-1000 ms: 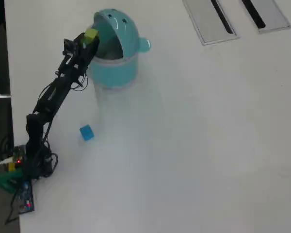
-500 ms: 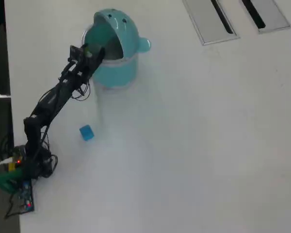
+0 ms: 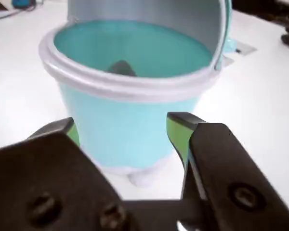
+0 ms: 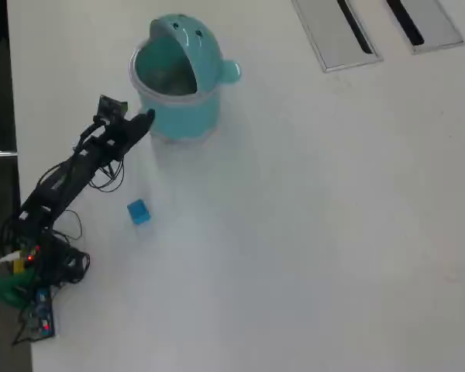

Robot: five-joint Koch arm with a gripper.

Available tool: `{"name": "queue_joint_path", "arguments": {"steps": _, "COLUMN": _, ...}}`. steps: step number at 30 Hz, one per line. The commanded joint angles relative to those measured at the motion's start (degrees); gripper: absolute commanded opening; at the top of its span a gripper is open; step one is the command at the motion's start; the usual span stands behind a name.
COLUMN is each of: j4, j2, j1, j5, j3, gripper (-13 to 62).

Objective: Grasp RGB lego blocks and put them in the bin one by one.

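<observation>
From my overhead view I have the white table [image 4: 310,232] filling nearly the whole frame, with two flat grey slotted panels [image 4: 345,32] set into it at the top right. The bin [image 4: 178,85] stands near the upper left, its domed lid tipped back so the teal bucket is open at the top; the wrist view has it dead ahead, pale rim [image 3: 120,84] facing me and the teal wall [image 3: 125,127] filling the space between the jaws. The arm [image 4: 62,182] reaches up from its base at the lower left edge of the table toward the bin, and the gripper [image 4: 143,122] sits just beside the bin's left wall, on the outside of it, apart from it as far as I can judge. In the wrist view the gripper [image 3: 123,127] has its two green-edged jaws spread wide with nothing between them. The blue block [image 4: 139,211] lies on the table below the arm, well apart from the bin. Inside the bucket I make out a small dark shape [image 3: 121,68] on the floor, possibly a block, but it is too blurred to say.
</observation>
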Motion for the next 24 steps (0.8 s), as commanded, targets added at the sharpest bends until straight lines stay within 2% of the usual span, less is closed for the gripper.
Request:
{"name": "queue_joint_path", "arguments": {"steps": 1, "j4": 2.81, "j2": 5.19, "j1": 0.44, "j5": -0.53, "j3": 1.14, "gripper": 33.0}}
{"name": "queue_joint_path", "arguments": {"steps": 8, "j4": 6.77, "j2": 12.66, "j1": 1.32, "j5": -0.62, "j3": 15.03, "gripper": 33.1}}
{"name": "queue_joint_path", "arguments": {"steps": 24, "j4": 13.27, "j2": 20.74, "j1": 5.10, "j5": -1.67, "j3": 29.79, "gripper": 33.3}}
